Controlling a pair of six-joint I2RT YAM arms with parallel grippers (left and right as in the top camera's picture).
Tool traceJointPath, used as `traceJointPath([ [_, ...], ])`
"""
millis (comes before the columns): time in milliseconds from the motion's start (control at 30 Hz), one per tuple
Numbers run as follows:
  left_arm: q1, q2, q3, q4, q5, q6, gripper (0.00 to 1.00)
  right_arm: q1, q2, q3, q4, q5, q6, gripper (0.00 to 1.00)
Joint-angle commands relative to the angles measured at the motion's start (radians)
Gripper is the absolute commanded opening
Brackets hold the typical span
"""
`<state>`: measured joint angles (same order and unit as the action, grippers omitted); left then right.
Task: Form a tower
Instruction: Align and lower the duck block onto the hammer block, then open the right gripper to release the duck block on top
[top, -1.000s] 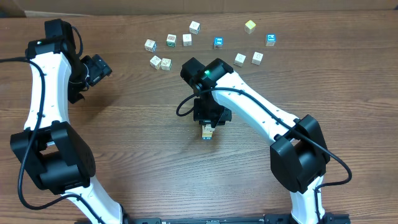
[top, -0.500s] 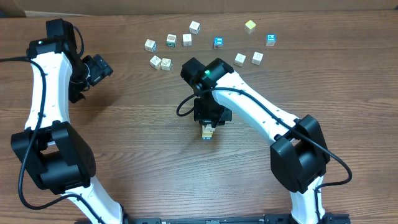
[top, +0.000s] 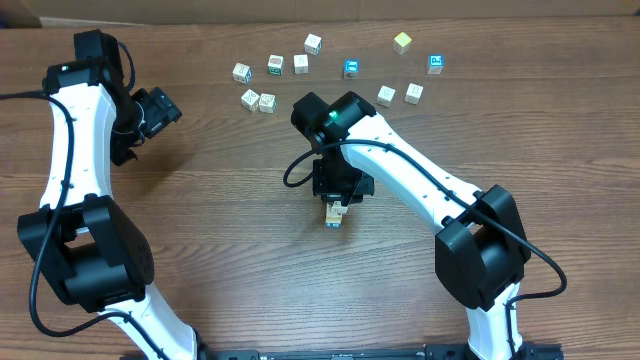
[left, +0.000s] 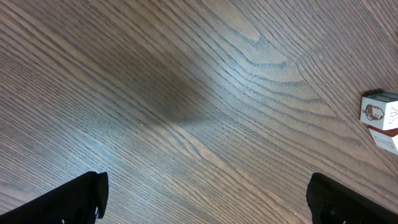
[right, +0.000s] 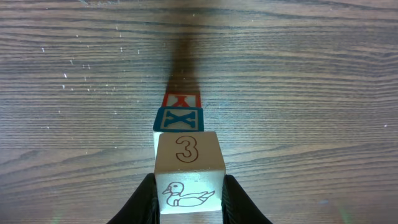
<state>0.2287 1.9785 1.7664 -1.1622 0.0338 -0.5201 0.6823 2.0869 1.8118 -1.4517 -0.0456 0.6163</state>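
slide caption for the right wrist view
right claw grips the duck-and-3 cube over a blue-x cube and a red-x cube

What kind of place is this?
Likely a robot lab bench, not a playroom: a left arm and right arm at a wooden table, loose toy cubes behind, and the right gripper holding a cube over a small tower.

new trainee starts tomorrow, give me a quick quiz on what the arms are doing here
1. True or false: the left gripper holds a cube.
2. Which digit is printed on the cube in the right gripper?
3. Under that cube is: A) a stack of cubes B) a tray C) a cup
Key: 1 false, it is open and empty; 2 three; 3 A.
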Motion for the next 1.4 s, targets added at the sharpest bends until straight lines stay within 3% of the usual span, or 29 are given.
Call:
traceJointPath([
  [0,-0.006,-0.023,0.019,0.000,0.000,0.012,1.00,0.005,-0.004,0.030,-0.002,-0.006,-0.012,0.22],
  [1367,-0.006,-0.023,0.019,0.000,0.000,0.012,1.00,0.026,-0.003,0.020,0.006,0.022,0.061,0.34],
])
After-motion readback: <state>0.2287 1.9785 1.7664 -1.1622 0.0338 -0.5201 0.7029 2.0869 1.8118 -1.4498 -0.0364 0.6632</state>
